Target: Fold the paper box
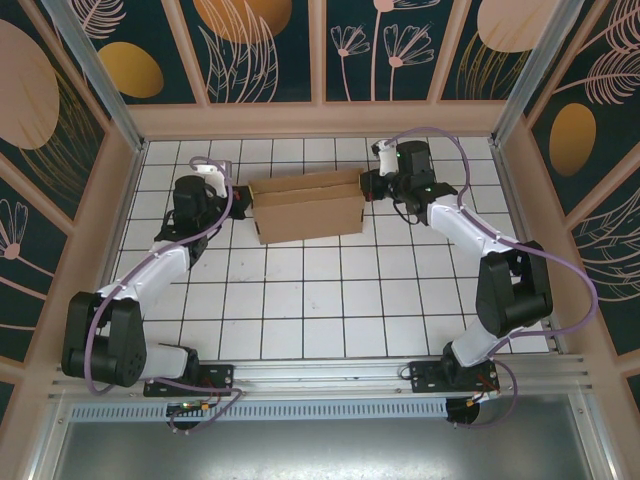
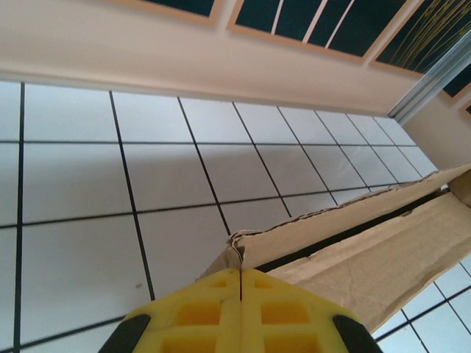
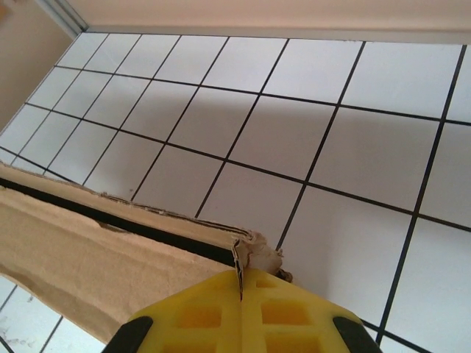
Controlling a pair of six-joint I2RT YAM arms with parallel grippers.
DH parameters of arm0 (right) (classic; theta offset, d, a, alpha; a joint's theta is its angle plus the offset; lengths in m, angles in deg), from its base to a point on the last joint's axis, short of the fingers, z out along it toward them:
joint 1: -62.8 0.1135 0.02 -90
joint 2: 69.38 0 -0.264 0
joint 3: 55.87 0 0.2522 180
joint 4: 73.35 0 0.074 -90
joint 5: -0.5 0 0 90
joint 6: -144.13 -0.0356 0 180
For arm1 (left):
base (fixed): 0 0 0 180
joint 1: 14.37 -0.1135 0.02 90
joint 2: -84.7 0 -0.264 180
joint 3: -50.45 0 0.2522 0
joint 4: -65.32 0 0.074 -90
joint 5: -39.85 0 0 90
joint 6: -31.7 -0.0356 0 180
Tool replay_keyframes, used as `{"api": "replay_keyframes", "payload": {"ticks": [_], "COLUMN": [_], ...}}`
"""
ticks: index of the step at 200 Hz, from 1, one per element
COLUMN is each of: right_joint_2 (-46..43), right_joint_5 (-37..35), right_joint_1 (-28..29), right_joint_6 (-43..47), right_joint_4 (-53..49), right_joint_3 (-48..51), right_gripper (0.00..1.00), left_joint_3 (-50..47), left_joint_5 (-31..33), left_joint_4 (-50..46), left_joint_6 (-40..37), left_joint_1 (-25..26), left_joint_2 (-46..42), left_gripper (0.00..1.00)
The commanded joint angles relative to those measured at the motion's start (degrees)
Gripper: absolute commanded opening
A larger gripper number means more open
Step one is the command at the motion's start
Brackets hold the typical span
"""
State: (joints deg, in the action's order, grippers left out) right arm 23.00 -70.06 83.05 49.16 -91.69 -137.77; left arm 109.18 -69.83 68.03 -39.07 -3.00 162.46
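Plain brown cardboard box (image 1: 308, 208) at 12 o'clock on counter (image 1: 300, 310); left fingers (image 2: 199, 312) clench its 9 o'clock end, right fingers (image 3: 283, 315) its 3 o'clock end.

We see a worktop (image 1: 300, 310) of white square tiles with thin black grid lines, evenly lit. A pale wooden ledge (image 1: 320, 118) borders its far, left and right sides. Above it rise dark teal wall panels (image 1: 265, 60), wood-framed and printed with pale leaves and orange discs. Silver metal posts (image 1: 95, 65) stand at the far corners, and a metal rail (image 1: 330, 385) runs along the near edge.
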Motion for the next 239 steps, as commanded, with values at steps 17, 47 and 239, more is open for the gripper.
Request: {"api": "replay_keyframes", "payload": {"ticks": [17, 47, 239], "right_joint_2": [-0.62, -1.2, -5.91], "right_joint_5": [0.47, -0.99, -13.43], "right_joint_1": [1.06, 1.09, 6.03], "right_joint_6": [-4.24, -3.33, -1.12], "right_joint_4": [-3.36, -3.91, -1.7], "right_joint_3": [-2.15, -1.39, 8.24], "right_gripper": [0.0, 0.0, 0.0], "left_joint_3": [-0.43, -0.24, -0.16], "left_joint_5": [1.26, 1.26, 2.11], "left_joint_4": [-3.82, -4.07, -6.27], "left_joint_6": [2.23, 2.14, 0.27], "left_joint_1": [1.28, 1.24, 1.48], "left_joint_2": [-1.41, -1.56, -2.55], "left_gripper": [0.0, 0.0, 0.0]}}
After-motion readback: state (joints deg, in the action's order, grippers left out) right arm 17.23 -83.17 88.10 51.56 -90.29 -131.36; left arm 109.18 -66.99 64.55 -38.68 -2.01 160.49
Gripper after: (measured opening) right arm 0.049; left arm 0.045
